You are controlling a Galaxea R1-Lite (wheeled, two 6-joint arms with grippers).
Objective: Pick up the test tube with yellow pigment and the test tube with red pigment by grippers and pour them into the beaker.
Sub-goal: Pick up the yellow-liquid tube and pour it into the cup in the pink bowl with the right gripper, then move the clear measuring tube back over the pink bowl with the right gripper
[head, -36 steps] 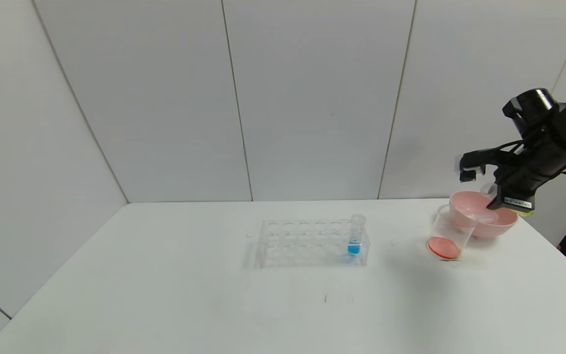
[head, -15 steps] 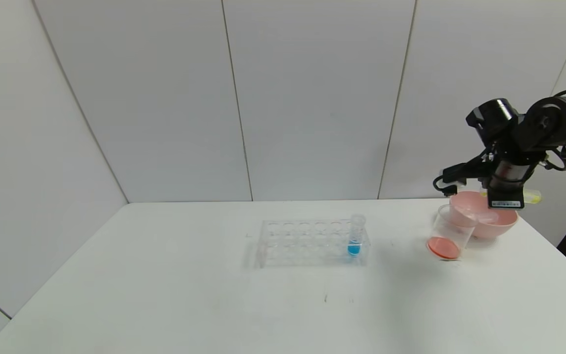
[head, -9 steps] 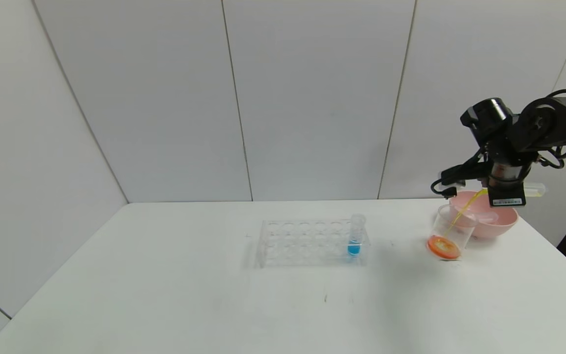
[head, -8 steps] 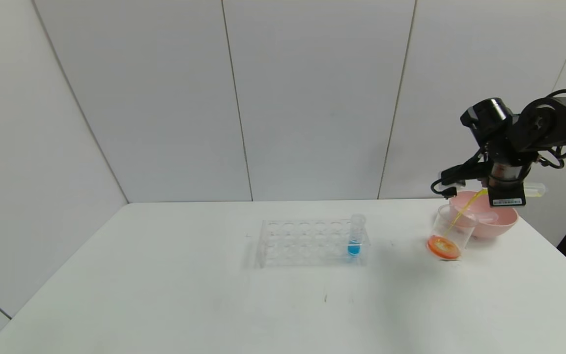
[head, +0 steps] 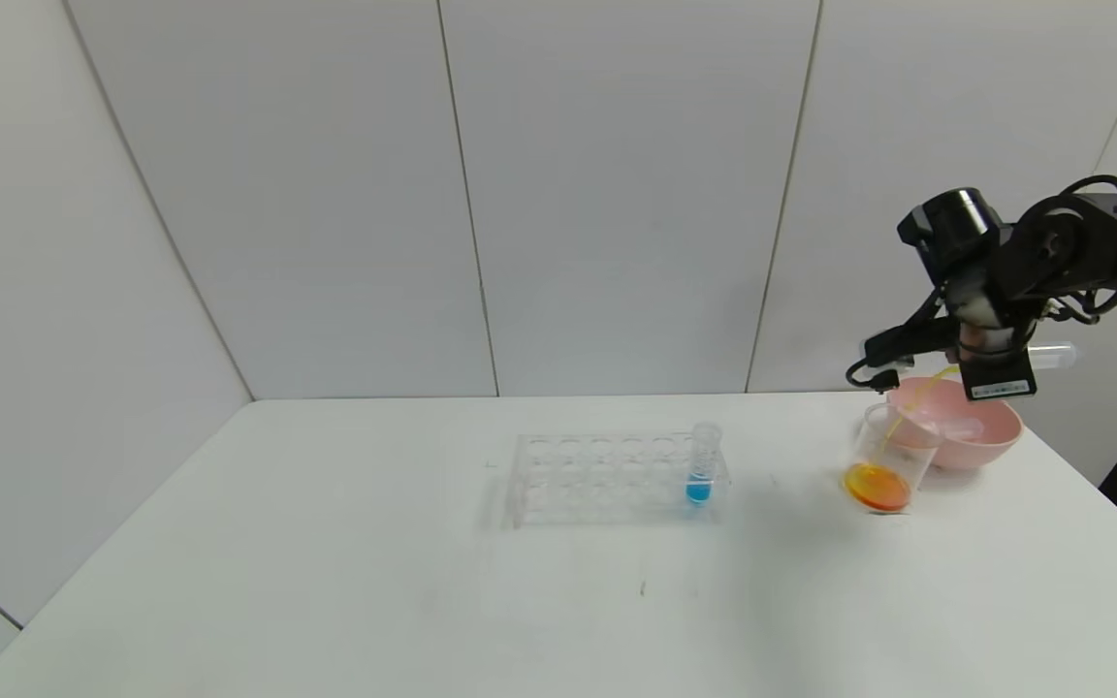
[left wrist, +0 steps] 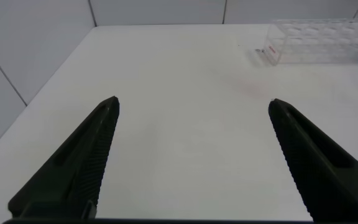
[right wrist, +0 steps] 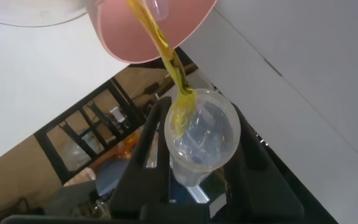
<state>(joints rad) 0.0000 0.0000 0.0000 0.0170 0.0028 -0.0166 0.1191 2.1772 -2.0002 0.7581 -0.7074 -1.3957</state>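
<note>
My right gripper is shut on the test tube with yellow pigment, held about level above the pink bowl. A thin yellow stream runs from its mouth down into the beaker, which holds orange liquid at its base. In the right wrist view the tube's open mouth sits between the black fingers, with the stream leaving it. A clear tube lies in the pink bowl; I see no red liquid in it. My left gripper is open and empty over the table's left part.
The pink bowl stands just behind and right of the beaker, near the table's right edge. A clear tube rack at mid-table holds one blue-liquid tube. The rack's end shows in the left wrist view.
The right gripper has turned the yellow tube over level and risen a little. Yellow liquid now streams into the beaker, and the liquid there has gone from red to orange.
</note>
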